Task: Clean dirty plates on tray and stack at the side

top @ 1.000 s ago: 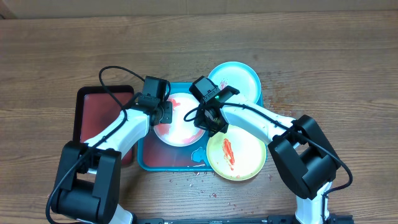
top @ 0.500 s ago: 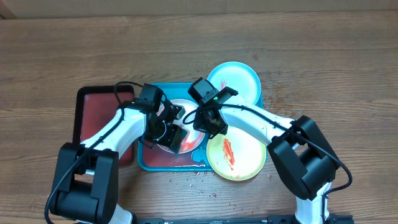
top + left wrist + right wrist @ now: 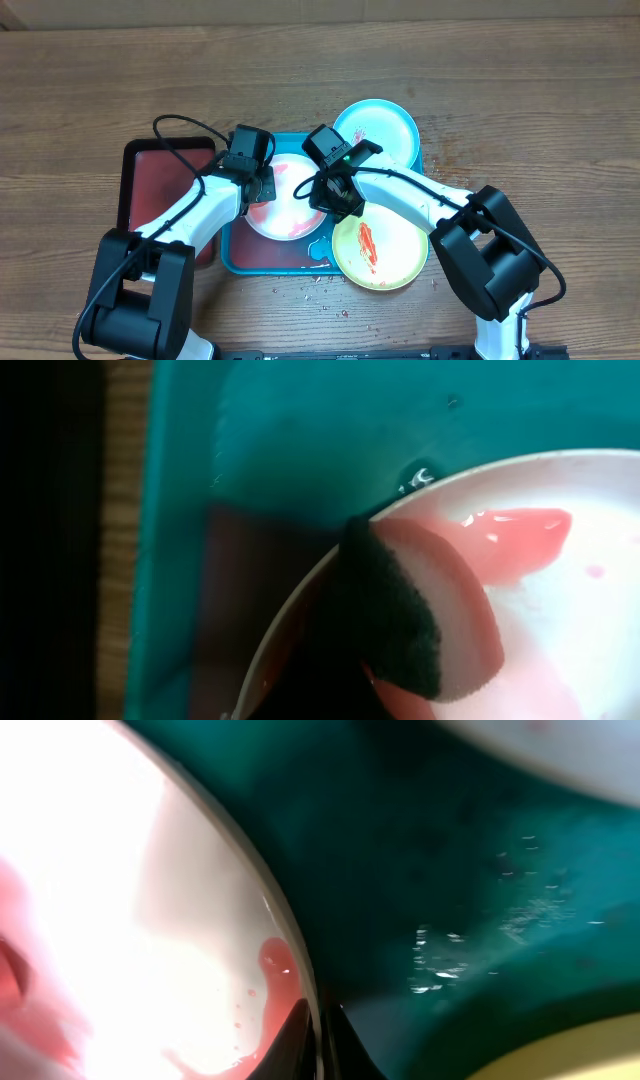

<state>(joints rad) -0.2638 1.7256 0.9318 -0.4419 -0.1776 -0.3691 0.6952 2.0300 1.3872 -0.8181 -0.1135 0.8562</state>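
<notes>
I count three plates on my feed: one white plate [image 3: 295,205], one light blue plate [image 3: 385,125] and one yellow-green plate [image 3: 390,255]. There are two trays, one turquoise tray [image 3: 250,258] and one dark red tray [image 3: 150,180]. I find one sponge [image 3: 430,625], seen only from the left wrist. Two arms, one pincer each, so two in all: the left pincer [image 3: 266,186] and the right pincer [image 3: 336,200]. One tabletop [image 3: 520,90] carries everything. The red specks [image 3: 310,288] on the wood are too small for me to count.

Your left gripper [image 3: 263,186] and sponge [image 3: 420,620] back at the white plate's [image 3: 295,205] left rim, off its middle.
</notes>
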